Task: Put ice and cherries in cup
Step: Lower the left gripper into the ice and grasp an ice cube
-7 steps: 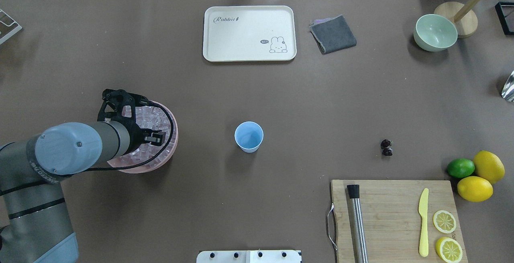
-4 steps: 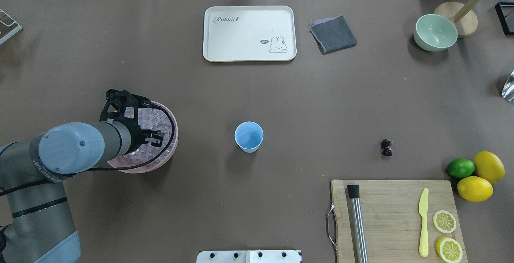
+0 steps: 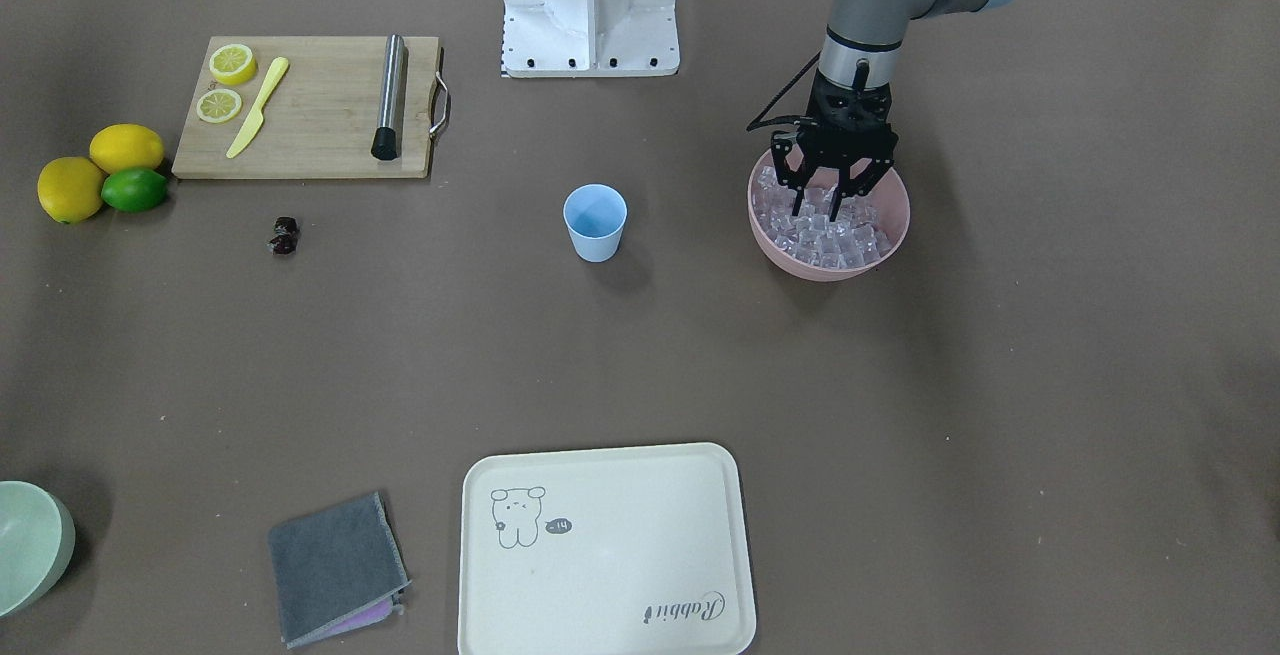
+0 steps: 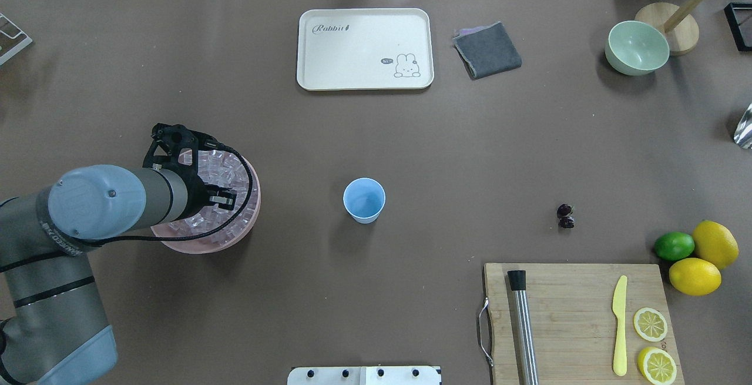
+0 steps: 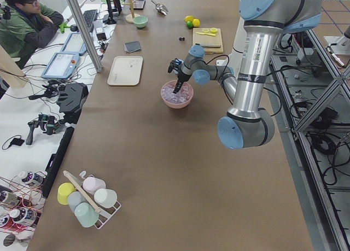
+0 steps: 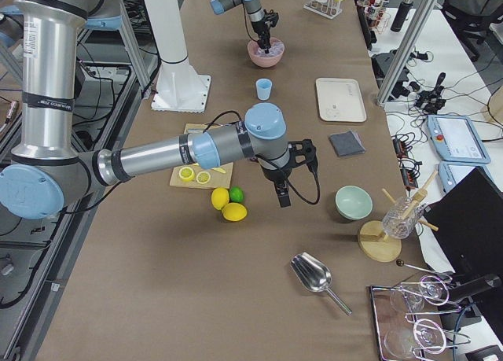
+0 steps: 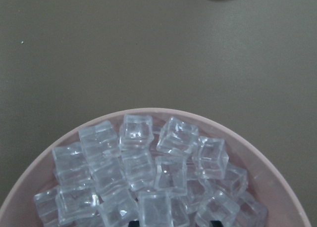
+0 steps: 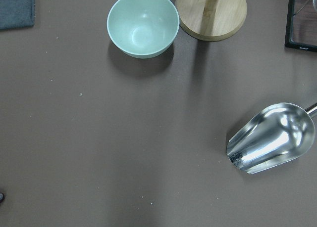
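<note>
The ice [image 7: 136,130] fills a pink bowl [image 3: 830,270] on the robot's left side of the table. My left gripper [image 3: 835,190] points down into the bowl, open, with its fingertips [image 7: 132,223] either side of one cube near the pile's middle. The light-blue cup [image 4: 364,200] stands upright at the table's middle, apart from the bowl. The dark cherries [image 4: 566,216] lie on the table further toward the robot's right. My right gripper [image 6: 281,196] shows only in the exterior right view, hovering above the table near the lemons; it is open.
A cream tray [image 4: 364,49], a grey cloth [image 4: 487,50] and a pale green bowl [image 4: 637,47] sit along the far side. A cutting board [image 4: 578,320] carries a yellow knife, a metal rod and lemon slices. Lemons and a lime [image 4: 674,245] lie beside it. A metal scoop [image 8: 272,138] lies nearby.
The left arm has shifted slightly over the pink bowl, its gripper still open among the cubes. Cup and cherries have not moved.
</note>
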